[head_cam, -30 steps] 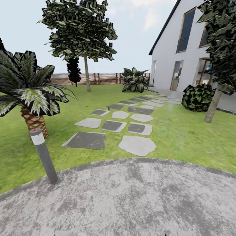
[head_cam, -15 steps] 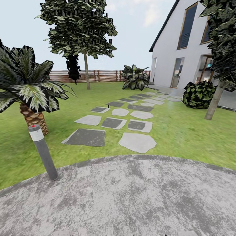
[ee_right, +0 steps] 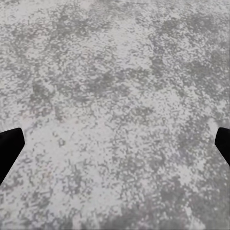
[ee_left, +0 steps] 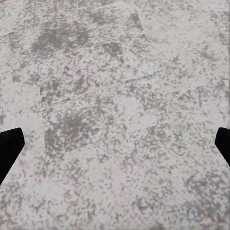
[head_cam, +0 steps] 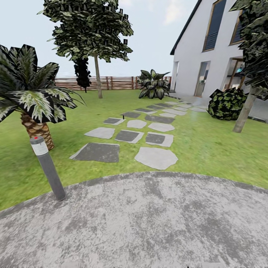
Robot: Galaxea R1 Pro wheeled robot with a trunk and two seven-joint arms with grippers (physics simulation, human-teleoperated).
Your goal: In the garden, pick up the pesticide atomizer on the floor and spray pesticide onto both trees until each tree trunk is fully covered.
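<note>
Two tall trees stand on the lawn (head_cam: 208, 145) in the head view. The far tree (head_cam: 87, 28) has a thin pale trunk (head_cam: 98, 80) near the fence. The other tree's trunk (head_cam: 244, 111) leans at the right edge, its crown partly cut off by the frame. A tiny dark upright object (head_cam: 123, 120) stands among the paving stones, too small to tell whether it is the pesticide atomizer. Over grey speckled pavement, my left gripper (ee_left: 115, 148) and right gripper (ee_right: 115, 148) are open, with black fingertips (ee_left: 8, 146) (ee_right: 8, 146) wide apart and nothing between them.
I stand on a round grey paved area (head_cam: 141, 223). A grey bollard lamp (head_cam: 47, 168) rises at its left edge, beside a short palm (head_cam: 31, 100). Stepping stones (head_cam: 156, 157) lead toward the white house (head_cam: 208, 56). A dark bush (head_cam: 227, 104) and a slatted fence (head_cam: 111, 82) lie beyond.
The whole head view has shifted a little, with the lamp and stones sitting slightly higher in the picture: the camera has moved. Nothing in the garden itself has moved.
</note>
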